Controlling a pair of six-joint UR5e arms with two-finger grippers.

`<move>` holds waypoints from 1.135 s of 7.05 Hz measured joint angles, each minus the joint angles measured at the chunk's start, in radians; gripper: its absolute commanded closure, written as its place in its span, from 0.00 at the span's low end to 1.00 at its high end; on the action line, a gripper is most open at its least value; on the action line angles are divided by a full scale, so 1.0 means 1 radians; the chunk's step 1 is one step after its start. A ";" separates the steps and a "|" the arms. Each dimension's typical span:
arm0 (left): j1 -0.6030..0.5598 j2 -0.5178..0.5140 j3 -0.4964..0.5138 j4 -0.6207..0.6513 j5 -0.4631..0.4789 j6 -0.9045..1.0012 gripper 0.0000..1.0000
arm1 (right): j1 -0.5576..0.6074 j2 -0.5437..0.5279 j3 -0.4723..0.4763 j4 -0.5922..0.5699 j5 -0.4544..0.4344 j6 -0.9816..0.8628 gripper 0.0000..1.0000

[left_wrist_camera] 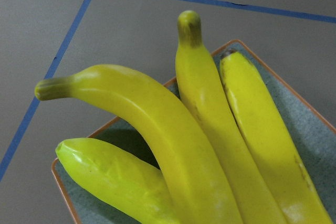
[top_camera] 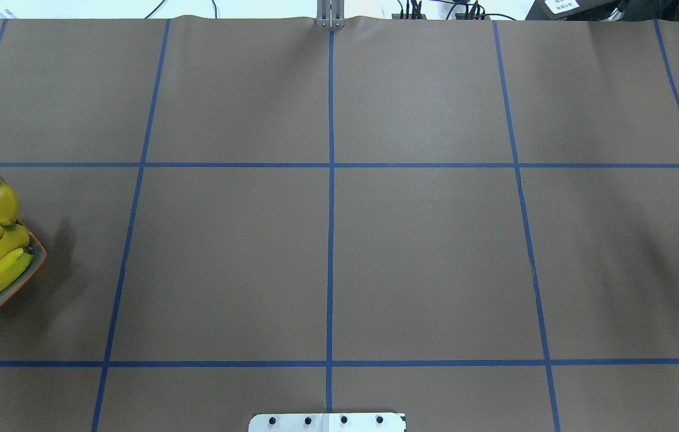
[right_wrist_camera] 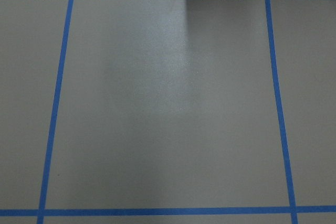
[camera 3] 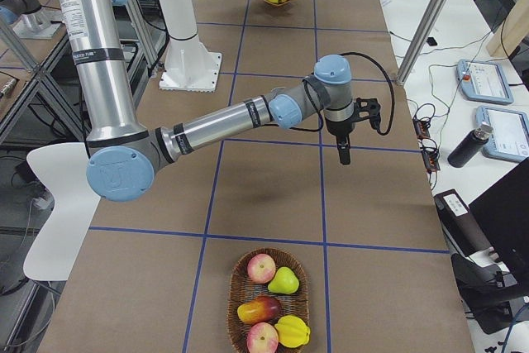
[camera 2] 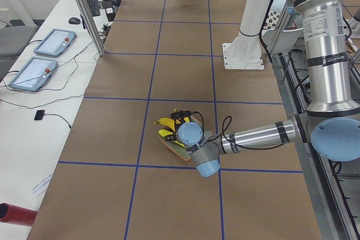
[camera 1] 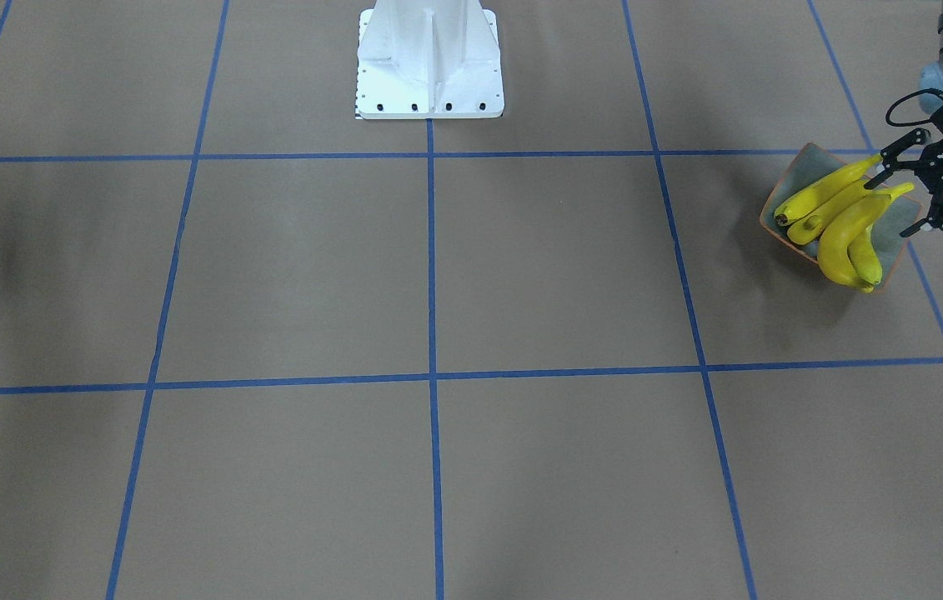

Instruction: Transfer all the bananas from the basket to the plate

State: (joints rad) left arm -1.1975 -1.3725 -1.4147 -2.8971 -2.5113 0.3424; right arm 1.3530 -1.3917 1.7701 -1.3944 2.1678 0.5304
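Left gripper [camera 1: 894,204] spread, angled toward bananas [camera 1: 842,229]

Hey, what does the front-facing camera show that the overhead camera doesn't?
Only front-facing: the left claw, open beside the banana stems, and the whole plate. Only overhead: cables beyond the far edge of the table; the plate is cut off by the frame there. Both: four bananas piled on the plate and the white robot base.
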 measured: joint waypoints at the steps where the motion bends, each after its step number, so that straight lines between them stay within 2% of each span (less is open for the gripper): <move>1: -0.012 -0.014 -0.016 0.002 -0.027 -0.078 0.01 | 0.001 -0.001 0.001 0.000 0.001 -0.002 0.00; 3: -0.068 -0.087 -0.033 0.035 -0.073 -0.293 0.01 | 0.005 -0.003 0.001 0.000 0.001 -0.005 0.00; 5: -0.132 -0.171 -0.069 0.171 -0.080 -0.484 0.01 | 0.008 -0.015 -0.001 0.000 0.002 -0.008 0.00; 8: -0.225 -0.232 -0.105 0.424 -0.052 -0.541 0.00 | 0.045 -0.070 -0.002 0.000 0.032 -0.038 0.00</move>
State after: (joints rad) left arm -1.4222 -1.6041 -1.5200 -2.4728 -2.5635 -0.1983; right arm 1.3979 -1.4617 1.7677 -1.3944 2.1997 0.4923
